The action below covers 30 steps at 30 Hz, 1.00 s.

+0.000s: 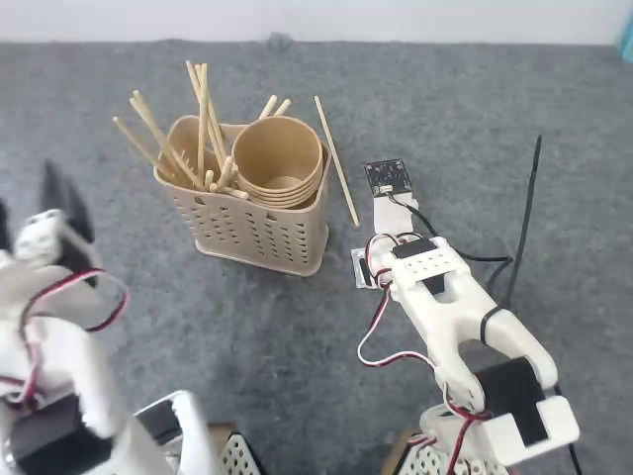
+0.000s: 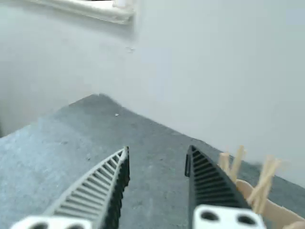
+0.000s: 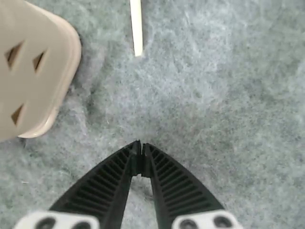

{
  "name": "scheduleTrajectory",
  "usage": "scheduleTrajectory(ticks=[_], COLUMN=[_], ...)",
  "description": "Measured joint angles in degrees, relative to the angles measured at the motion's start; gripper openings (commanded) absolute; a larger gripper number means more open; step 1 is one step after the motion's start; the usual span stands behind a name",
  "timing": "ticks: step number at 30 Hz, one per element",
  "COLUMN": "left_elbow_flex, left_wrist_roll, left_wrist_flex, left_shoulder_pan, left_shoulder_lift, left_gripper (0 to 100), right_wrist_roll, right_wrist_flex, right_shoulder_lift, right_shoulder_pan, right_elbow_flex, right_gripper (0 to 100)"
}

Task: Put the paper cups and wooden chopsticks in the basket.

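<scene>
Left hand [image 2: 158,150] spread; right hand [image 3: 141,144] pressed together near 1 chopstick [image 3: 136,26] (beside basket [image 3: 38,62]).

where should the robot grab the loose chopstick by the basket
Grip the chopstick near the end nearest the right gripper, clear of the basket, from straight above, jaws across its thin length: it seems to lie flat on the carpet.

A beige basket [image 1: 259,233] with perforated walls is seen standing upright on the grey carpet, left of the middle. A stack of brown paper cups [image 1: 282,158] is nested upright in its right half, and a bundle of wooden chopsticks [image 1: 203,129] is leaned in its left half, ends fanned above the rim. One single chopstick [image 1: 336,175] is seen lying on the carpet just beside the basket's right side.
</scene>
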Motion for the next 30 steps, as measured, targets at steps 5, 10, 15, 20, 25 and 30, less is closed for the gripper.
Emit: scheduleTrajectory(ticks=[5, 10, 15, 20, 25, 30], left_elbow_flex=[8.5, 23.9, 41.2, 56.1, 60.3, 60.4], left_wrist_roll=[7.5, 14.9, 15.9, 15.9, 10.9, 10.9], left_wrist_flex=[-5.0, -14.2, -27.8, -36.3, -39.2, -40.0], left_shoulder_pan=[-12.6, -18.6, -18.1, -10.6, -2.4, -0.4], left_shoulder_lift=[0.0, 0.6, 0.7, 0.6, 0.4, 0.4], left_gripper=[11, 8, 8, 8, 8, 8], right_wrist_roll=[0.0, 0.0, 0.0, 0.0, -0.1, -2.2], right_wrist_flex=[0.0, 0.0, -0.4, -0.6, -5.3, -14.2], right_shoulder_lift=[0.0, 0.0, 0.0, 0.0, 0.0, 0.0], right_shoulder_pan=[0.0, 0.0, 0.0, 0.0, 0.0, 3.1], right_elbow_flex=[0.0, 0.0, 0.0, 0.0, 0.8, 0.8], right_gripper=[0.8, 0.9, 0.9, 0.9, 0.9, 1.0])
